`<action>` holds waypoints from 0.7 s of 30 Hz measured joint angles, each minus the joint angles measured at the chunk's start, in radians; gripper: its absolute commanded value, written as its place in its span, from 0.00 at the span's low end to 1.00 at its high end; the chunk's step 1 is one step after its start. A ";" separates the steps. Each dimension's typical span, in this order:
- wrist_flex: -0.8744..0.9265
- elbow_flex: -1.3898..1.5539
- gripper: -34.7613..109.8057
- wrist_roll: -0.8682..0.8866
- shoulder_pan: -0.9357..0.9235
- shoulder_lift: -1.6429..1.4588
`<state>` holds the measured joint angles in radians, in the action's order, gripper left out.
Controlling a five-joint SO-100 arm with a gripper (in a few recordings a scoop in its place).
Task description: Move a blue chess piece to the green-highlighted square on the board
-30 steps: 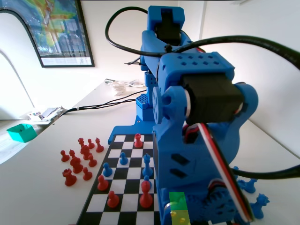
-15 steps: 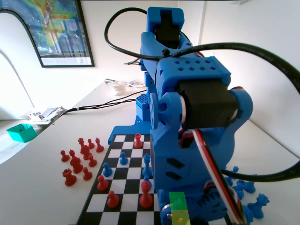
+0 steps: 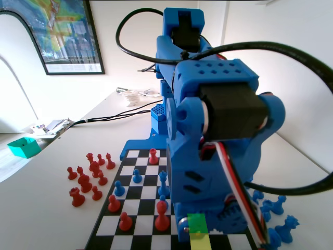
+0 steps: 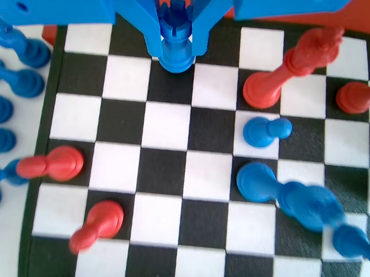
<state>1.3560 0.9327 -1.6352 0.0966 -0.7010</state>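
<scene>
In the wrist view a blue chess piece [image 4: 176, 51] with a notched, castle-like top stands upright at the board's [image 4: 168, 177] top edge, its base over a dark square. My gripper [image 4: 176, 27] is shut on the piece, one jaw pressing each side of its head. In the fixed view the blue arm [image 3: 213, 140] looms over the near end of the board [image 3: 138, 205] and hides the gripper and the held piece. The green-highlighted square [image 3: 197, 223] shows at the bottom, over the arm's lower part, with a pale yellow square [image 3: 200, 242] just below it.
On the board stand a small blue pawn [image 4: 267, 131], a tall blue piece [image 4: 289, 198], a tall red piece [image 4: 287, 69] and red pawns [image 4: 51, 165]. Spare blue pieces [image 4: 5, 68] lie off the board's left in the wrist view. Red pieces [image 3: 86, 179] cluster off the board.
The arm's big body shifted slightly left in the fixed view. The pieces on the board have not moved.
</scene>
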 measured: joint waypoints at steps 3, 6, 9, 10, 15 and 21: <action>0.002 0.023 0.25 -0.002 0.002 -0.023; -0.005 0.052 0.25 -0.002 0.000 -0.041; -0.029 0.080 0.25 -0.002 0.000 -0.046; -0.037 0.089 0.25 -0.002 0.000 -0.046; -0.060 0.123 0.25 -0.002 0.000 -0.048; -0.080 0.140 0.31 0.000 0.002 -0.057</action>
<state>1.2763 1.0723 -1.6352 0.0982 -0.7578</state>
